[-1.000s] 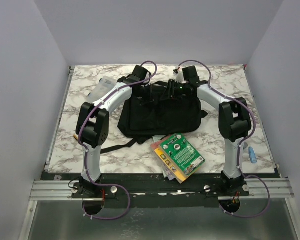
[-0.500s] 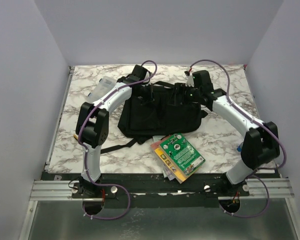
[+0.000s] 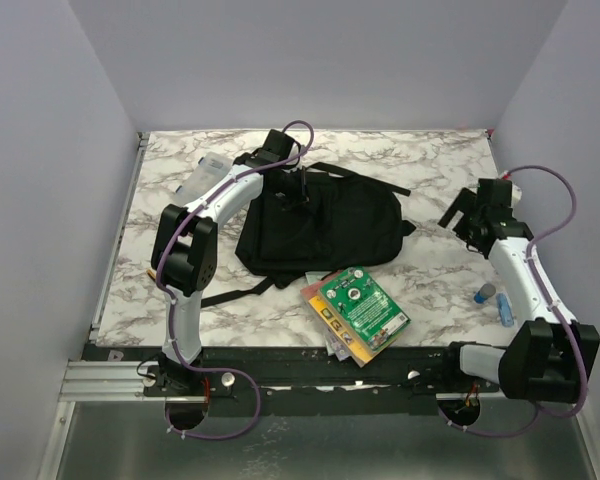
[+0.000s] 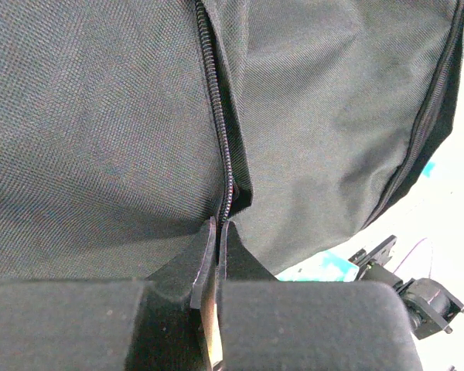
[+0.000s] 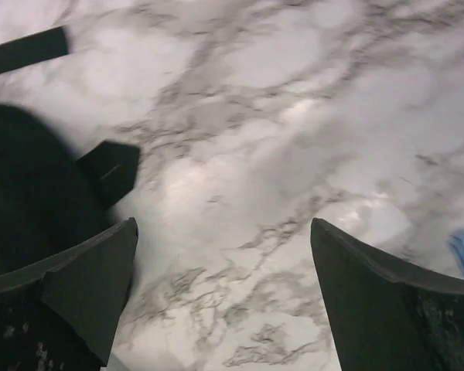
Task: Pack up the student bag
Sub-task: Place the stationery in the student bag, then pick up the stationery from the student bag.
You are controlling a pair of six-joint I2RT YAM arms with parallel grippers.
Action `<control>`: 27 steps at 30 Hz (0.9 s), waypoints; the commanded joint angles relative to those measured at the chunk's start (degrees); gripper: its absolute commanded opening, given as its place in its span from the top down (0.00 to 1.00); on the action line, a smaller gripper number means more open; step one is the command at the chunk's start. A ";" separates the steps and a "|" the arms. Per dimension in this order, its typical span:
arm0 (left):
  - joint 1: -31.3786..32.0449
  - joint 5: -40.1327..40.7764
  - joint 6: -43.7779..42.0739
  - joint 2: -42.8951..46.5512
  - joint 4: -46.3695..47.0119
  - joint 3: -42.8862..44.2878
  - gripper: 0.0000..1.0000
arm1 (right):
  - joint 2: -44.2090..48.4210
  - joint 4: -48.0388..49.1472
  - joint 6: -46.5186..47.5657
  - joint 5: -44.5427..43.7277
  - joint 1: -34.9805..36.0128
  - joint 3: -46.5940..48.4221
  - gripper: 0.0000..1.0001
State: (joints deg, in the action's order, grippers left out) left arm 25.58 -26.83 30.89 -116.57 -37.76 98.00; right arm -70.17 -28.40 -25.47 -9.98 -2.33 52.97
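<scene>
Pale lilac-grey walls (image 3: 320, 60) box the scene on three sides, plain and matte. Tabletop (image 3: 435, 275) is white marble-pattern with grey veining, slightly glossy; a soft sheen shows in the right wrist view. Black plate and a metal rail (image 3: 320, 378) run along the near edge, with both arm bases bolted there.

Bag (image 3: 320, 232) lies flat near the tabletop's middle, a little toward the far side; black woven fabric. One strap (image 3: 365, 178) trails from its far edge toward the right. Another runs out from the near left corner across the marble.

Left tool (image 4: 218, 229) sits at the bag's far edge, jaws pressed together on the zip seam, and the fabric folds at the pinch. Left arm arcs in from the near left.

Right tool (image 5: 223, 232) is well right of the bag, over bare marble, fingers (image 5: 85, 286) spread wide with nothing between them. The bag's edge and a strap end show at the left of that view.

Booklets (image 3: 358, 312), green cover on top, are stacked just beside the bag's near edge and reach the plate. Clear case (image 3: 202, 176) lies at the far left, partly behind the left arm. Small blue items (image 3: 492, 296) lie near the right edge, too small to name.
</scene>
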 commanded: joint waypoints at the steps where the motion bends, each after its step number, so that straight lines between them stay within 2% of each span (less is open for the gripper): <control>1: 0.34 -4.49 0.91 1.69 -0.04 0.62 1.00 | 1.65 -4.55 -7.02 -8.46 -9.35 -2.13 0.03; 6: 0.17 -6.18 1.60 1.18 -0.01 0.71 1.00 | 4.94 -5.35 -12.02 -6.07 -21.40 -7.27 0.00; 9: 0.26 -6.99 1.89 0.69 0.05 0.83 1.00 | 6.81 -5.75 -13.58 -5.40 -24.07 -9.79 0.00; 14: 0.34 -7.01 1.97 0.82 0.16 0.71 1.00 | 5.97 -8.00 -16.72 -3.95 -25.26 -10.04 0.00; 19: 0.43 -6.99 1.96 0.89 0.23 0.57 1.00 | 1.17 -17.46 -22.25 -7.45 -25.27 -8.34 0.00; 27: 0.87 -6.23 1.63 1.64 0.46 0.26 1.00 | 2.05 -15.15 -19.99 -2.63 -25.25 -9.78 0.02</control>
State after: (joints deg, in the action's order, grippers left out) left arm 25.47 -29.65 32.12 -116.57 -37.54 98.00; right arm -68.84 -42.85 -45.50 -14.48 -27.11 43.09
